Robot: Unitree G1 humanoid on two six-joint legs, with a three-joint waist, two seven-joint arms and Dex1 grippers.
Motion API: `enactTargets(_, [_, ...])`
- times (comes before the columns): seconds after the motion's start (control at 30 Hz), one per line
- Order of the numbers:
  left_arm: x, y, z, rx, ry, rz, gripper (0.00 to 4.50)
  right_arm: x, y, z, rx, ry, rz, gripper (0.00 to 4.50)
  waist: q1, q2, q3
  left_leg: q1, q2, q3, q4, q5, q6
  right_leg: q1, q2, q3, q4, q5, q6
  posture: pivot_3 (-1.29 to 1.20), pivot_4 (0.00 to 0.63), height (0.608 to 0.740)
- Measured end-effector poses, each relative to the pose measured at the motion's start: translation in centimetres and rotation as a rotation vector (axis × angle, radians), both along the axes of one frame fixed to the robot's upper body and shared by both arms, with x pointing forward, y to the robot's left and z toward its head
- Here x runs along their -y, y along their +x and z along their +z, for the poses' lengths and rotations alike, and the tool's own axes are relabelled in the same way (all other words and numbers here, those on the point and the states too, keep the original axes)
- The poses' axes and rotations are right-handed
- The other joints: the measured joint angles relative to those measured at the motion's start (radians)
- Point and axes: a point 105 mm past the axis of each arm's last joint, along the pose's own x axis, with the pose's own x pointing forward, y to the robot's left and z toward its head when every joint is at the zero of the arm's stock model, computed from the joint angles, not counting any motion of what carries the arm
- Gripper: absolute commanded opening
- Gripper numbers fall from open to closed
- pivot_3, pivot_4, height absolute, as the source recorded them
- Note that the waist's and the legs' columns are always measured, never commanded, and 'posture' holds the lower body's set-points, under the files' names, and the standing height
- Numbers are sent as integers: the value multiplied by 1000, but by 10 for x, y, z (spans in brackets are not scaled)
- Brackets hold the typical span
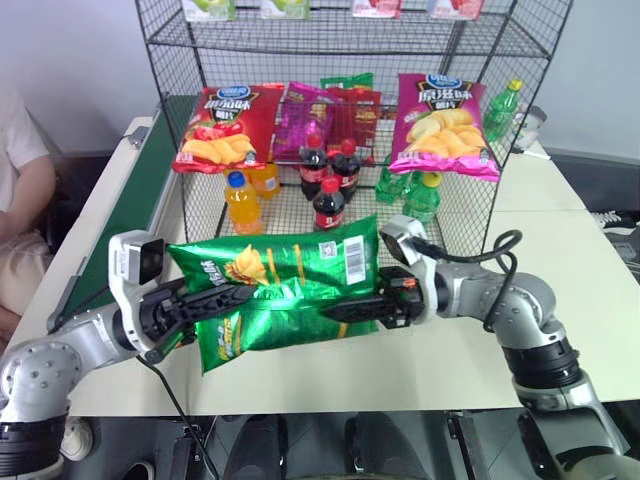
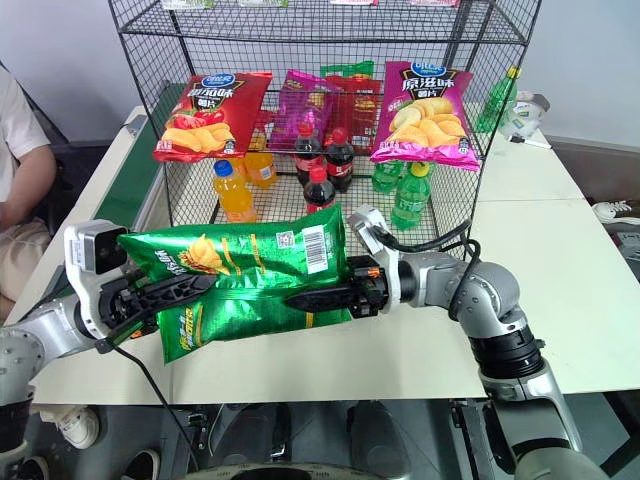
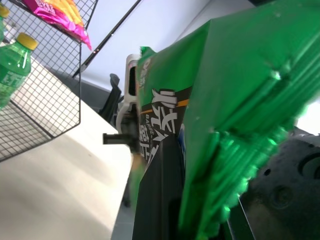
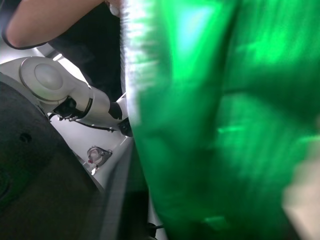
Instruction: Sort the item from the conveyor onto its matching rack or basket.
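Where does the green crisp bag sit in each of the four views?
Left eye: green crisp bag centre, between both arms.
Right eye: centre-left.
Left wrist: across the right half.
Right wrist: right two-thirds.
Shared landmark: black wire rack, behind the bag in both eye views.

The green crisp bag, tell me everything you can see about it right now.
The green bag is large, glossy and crinkled, like foil-lined plastic, with yellow crisps pictured, a white barcode patch near its upper right corner and Chinese lettering. It hangs lengthwise, above the white table, in front of the rack. The left gripper is shut on its left part and the right gripper is still closing on its right part, their black fingers lying across its face. Nothing else touches it.
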Motion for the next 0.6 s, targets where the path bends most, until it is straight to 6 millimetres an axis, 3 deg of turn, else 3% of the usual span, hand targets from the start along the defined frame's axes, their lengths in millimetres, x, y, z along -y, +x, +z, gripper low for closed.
enactTargets(0.03, [0,1,-1,-1,11,10,0,0,0,0,1,-4,-3,62,0,0,0,0,0,0,0,0,0,0,0,0,0,0,0,0,150,739])
enactTargets(0.13, [-3,4,-5,-18,35,34,810,0,2,-2,9,-15,-17,0,0,0,0,0,0,0,0,0,0,0,0,0,0,0,0,0,150,739])
enactTargets(0.27, [-12,9,-5,3,57,92,2696,1,7,0,82,-30,-63,0,-1,0,0,0,0,0,-1,0,0,-1,0,0,-1,0,0,0,150,739])
enactTargets(0.37, [-29,12,-5,38,79,199,4149,6,17,4,342,-82,-205,0,-1,0,0,-3,0,0,-1,0,0,-3,-1,0,-2,0,0,0,150,739])
enactTargets(0.4, [-33,13,-5,45,85,225,4333,8,19,5,396,-92,-235,0,0,0,0,-4,0,0,-1,0,0,-4,-1,0,-2,0,0,0,150,739])
enactTargets(0.6, [-55,22,-10,117,147,413,4333,13,29,33,996,-107,-456,0,2,0,0,-9,0,0,0,0,0,-9,-1,0,-1,0,0,0,150,739])
